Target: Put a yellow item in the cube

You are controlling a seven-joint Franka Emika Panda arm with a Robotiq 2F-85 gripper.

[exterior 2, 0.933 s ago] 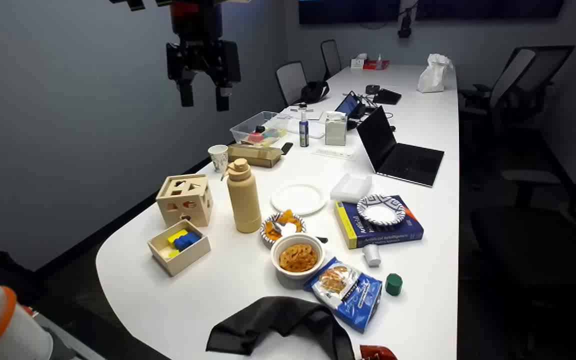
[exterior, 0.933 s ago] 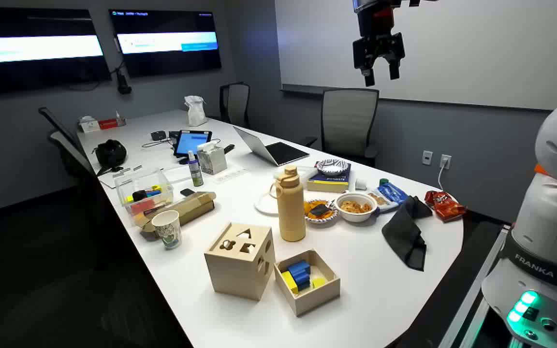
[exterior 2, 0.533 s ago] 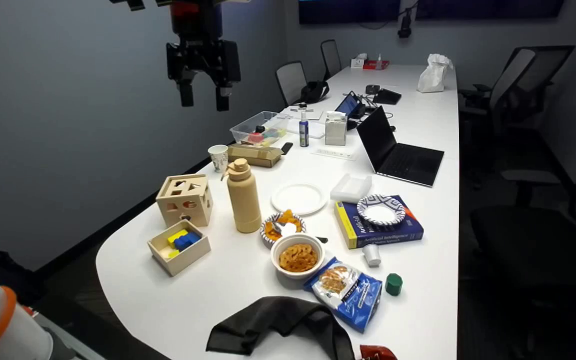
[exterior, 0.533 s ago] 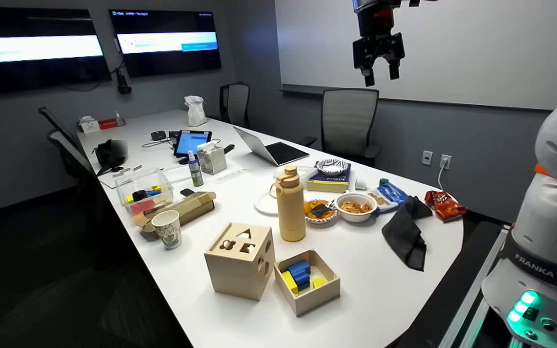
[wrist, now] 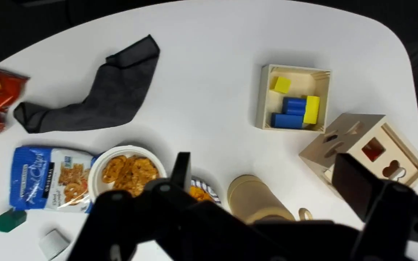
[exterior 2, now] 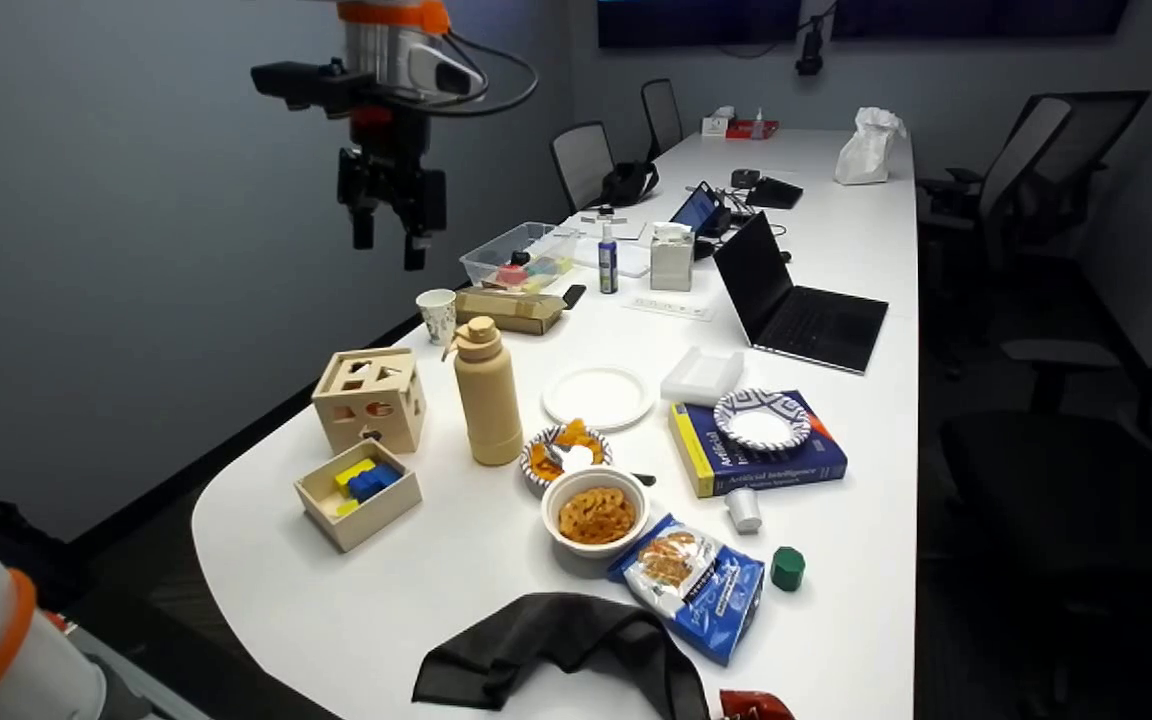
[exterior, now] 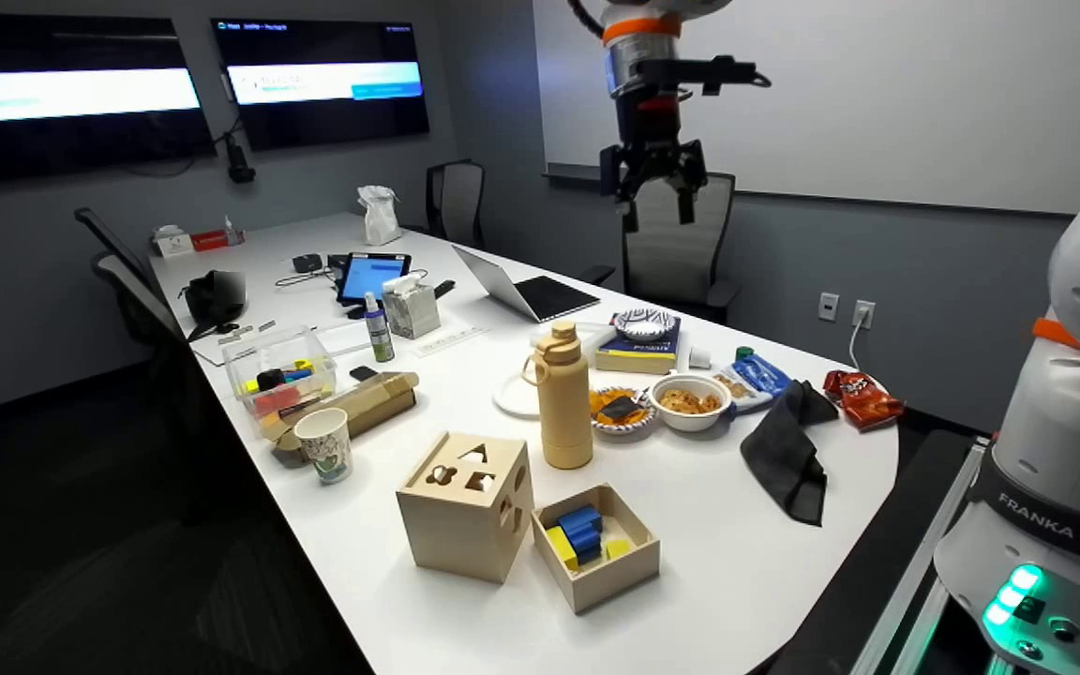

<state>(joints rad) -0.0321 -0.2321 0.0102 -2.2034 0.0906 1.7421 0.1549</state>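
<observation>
The light wooden cube (exterior: 451, 530) stands upright on the table with cut-out holes in its top and sides; it also shows in the other views (exterior 2: 398, 425) (wrist: 390, 148). Something red shows through its square hole in the wrist view. Beside it, a shallow wooden tray (exterior: 617, 583) (wrist: 262, 99) holds a small yellow block (wrist: 282, 85), a longer yellow block (wrist: 311, 110) and blue blocks (wrist: 288, 120). The yellow blocks also show in an exterior view (exterior 2: 354, 474) (exterior 2: 347, 508). My gripper (exterior: 658, 217) (exterior 2: 389, 247) (wrist: 265, 174) is open, empty and high above the table.
A tall tan bottle (exterior: 565, 403) (wrist: 256, 199) stands close to the cube and tray. A bowl of pretzels (exterior 2: 596, 515), a plate of orange food (wrist: 199, 194), a black cloth (wrist: 118, 87) and a snack bag (wrist: 53, 177) lie nearby. A paper cup (exterior: 324, 445) stands behind the cube.
My gripper has come down and, in an exterior view, shifted left, with more of the arm now showing above it. It stays open. The objects on the table have not moved.
</observation>
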